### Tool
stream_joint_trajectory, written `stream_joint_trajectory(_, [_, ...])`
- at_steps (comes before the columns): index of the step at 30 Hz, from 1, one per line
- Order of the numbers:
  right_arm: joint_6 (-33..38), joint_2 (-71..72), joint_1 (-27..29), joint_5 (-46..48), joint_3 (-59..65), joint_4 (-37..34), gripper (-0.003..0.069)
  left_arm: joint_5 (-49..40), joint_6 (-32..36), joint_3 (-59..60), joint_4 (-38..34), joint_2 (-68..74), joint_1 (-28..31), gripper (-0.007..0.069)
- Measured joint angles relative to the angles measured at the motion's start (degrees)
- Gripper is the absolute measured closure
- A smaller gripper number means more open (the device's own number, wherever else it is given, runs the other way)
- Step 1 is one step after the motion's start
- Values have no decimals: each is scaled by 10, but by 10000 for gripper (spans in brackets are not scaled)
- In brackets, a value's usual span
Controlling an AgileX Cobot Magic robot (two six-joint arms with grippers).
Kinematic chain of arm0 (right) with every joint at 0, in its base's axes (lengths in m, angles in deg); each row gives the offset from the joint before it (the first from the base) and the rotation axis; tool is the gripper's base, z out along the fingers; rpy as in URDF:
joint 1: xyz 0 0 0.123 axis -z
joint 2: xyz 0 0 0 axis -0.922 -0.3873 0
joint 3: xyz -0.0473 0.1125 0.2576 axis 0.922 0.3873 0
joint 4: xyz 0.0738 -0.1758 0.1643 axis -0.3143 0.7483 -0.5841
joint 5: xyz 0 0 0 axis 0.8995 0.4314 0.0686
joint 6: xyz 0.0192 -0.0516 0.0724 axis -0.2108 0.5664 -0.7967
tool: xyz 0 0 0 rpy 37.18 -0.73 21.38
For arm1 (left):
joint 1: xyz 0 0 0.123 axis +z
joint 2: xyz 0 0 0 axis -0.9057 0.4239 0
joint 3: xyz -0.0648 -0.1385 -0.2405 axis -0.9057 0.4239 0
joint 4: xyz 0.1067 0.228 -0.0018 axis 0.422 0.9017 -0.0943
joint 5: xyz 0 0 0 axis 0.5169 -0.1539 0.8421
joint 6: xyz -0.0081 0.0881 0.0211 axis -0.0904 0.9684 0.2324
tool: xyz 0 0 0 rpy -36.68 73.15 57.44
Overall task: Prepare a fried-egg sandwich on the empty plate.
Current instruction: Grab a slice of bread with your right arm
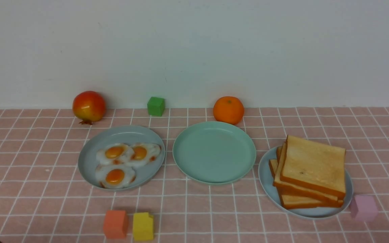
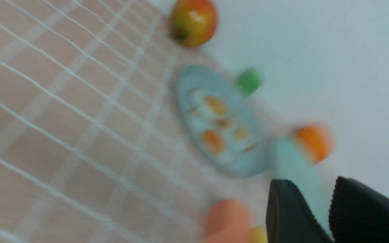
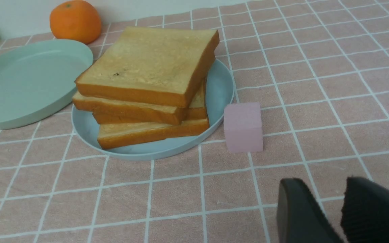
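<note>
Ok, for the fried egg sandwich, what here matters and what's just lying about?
For the job: round mint-green plastic plate, empty; stack of square golden-brown toast slices; three white fried eggs with orange yolks; their two pale grey-blue plates.
Just lying about: red-yellow pomegranate; round orange fruit; green cube; pink cube; orange block; yellow block.

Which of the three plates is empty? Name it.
The mint-green plate in the middle: nothing lies on it. The left grey-blue plate holds three fried eggs; the right grey-blue plate, stacked toast.
</note>
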Motion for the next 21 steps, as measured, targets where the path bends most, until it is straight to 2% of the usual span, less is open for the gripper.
stream_joint_trajectory(2, [0, 0, 0, 0, 0, 0, 419, 22, -14, 1, -51, 0, 0, 384])
stream_joint_trajectory(6, [0, 0, 0, 0, 0, 0, 419, 35, -15, -8, -90, 0, 0, 405])
stream_joint_trajectory(10, [0, 0, 0, 0, 0, 0, 419, -63, 58, -85, -77, 12, 0, 520])
stream_joint_trajectory(12, [0, 0, 0, 0, 0, 0, 419, -142, 129, -149, -54, 63, -1, 600])
stream_joint_trajectory(14, [0, 0, 0, 0, 0, 0, 419, -219, 209, -220, -30, 130, -11, 612])
stream_joint_trajectory(16, [0, 0, 0, 0, 0, 0, 419, -272, 251, -269, -9, 189, -29, 612])
stream_joint_trajectory(21, [0, 0, 0, 0, 0, 0, 419, -380, 280, -363, 30, 308, -77, 612])
